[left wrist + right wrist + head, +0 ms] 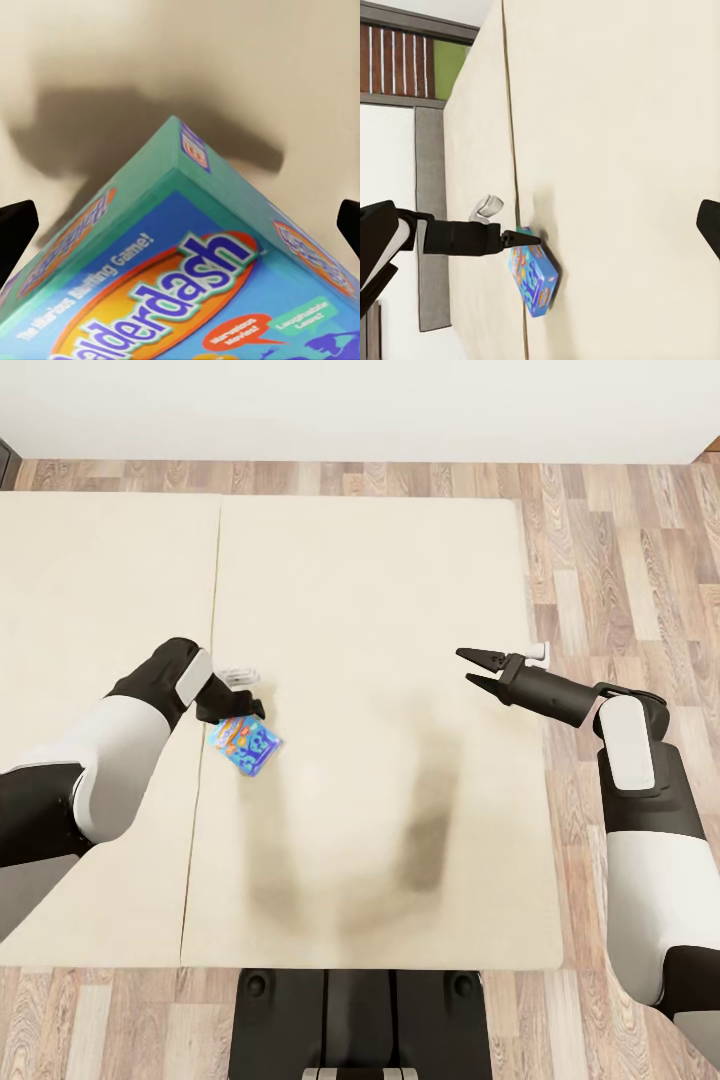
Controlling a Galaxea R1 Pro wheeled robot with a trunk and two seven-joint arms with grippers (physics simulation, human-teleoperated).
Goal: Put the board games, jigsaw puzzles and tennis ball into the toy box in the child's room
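While the head view shows only a tiny blue board game (245, 745) left of centre on the bed (380, 610), the left wrist view reads "Balderdash"; left gripper (243, 697) is wide open over it, fingertips visible; right gripper (478, 666) spread, empty.

Beige two-part bed (380, 590), seam running lengthwise left of centre, wood-plank floor (620, 560) around it. Small blue Balderdash box (245, 744) just right of seam; whether resting on mattress unclear.
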